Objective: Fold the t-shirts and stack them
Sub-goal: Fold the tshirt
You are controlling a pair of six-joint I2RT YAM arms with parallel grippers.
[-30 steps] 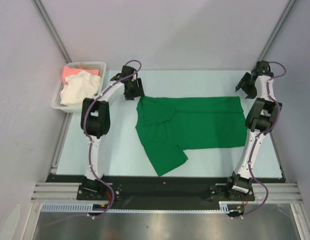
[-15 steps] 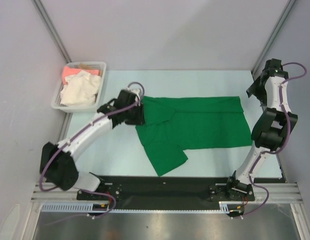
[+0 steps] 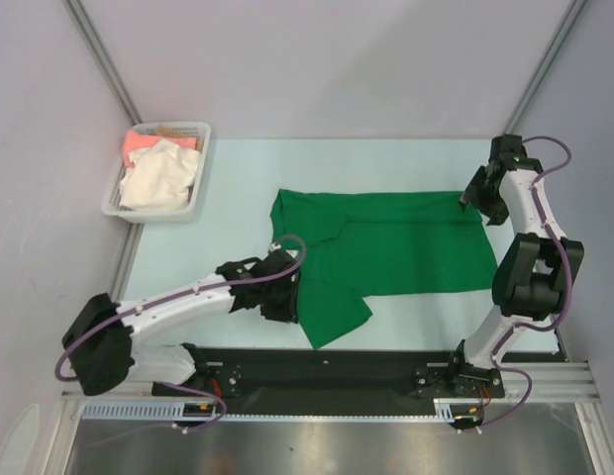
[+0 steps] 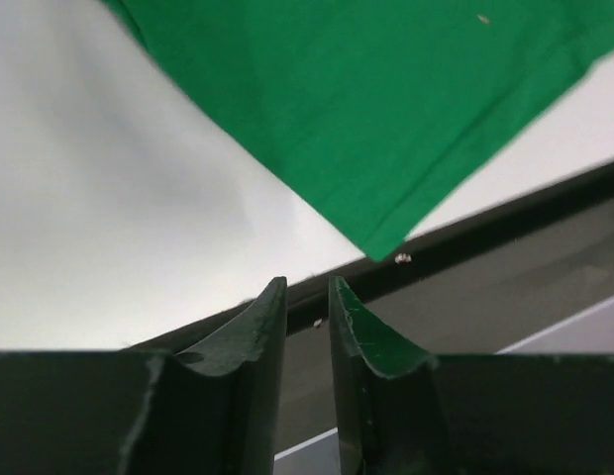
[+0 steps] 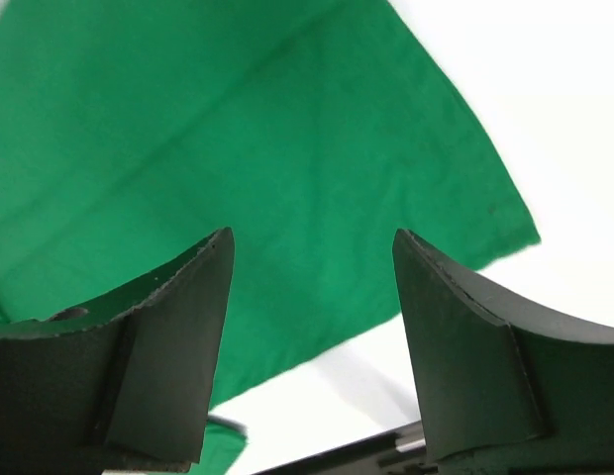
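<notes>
Now our left hand has swung from the far collar down beside the near-left flap of the green t-shirt, which lies spread mid-worktop. The fingers are nearly clenched on nothing, and the right hand hangs released over the far-right corner. We judge a fold starts here: the flap's corner lies near the front edge of the worktop, with bare room to the left.

Pale table: 1 green tee flat mid, 1 white basket far-left corner
</notes>
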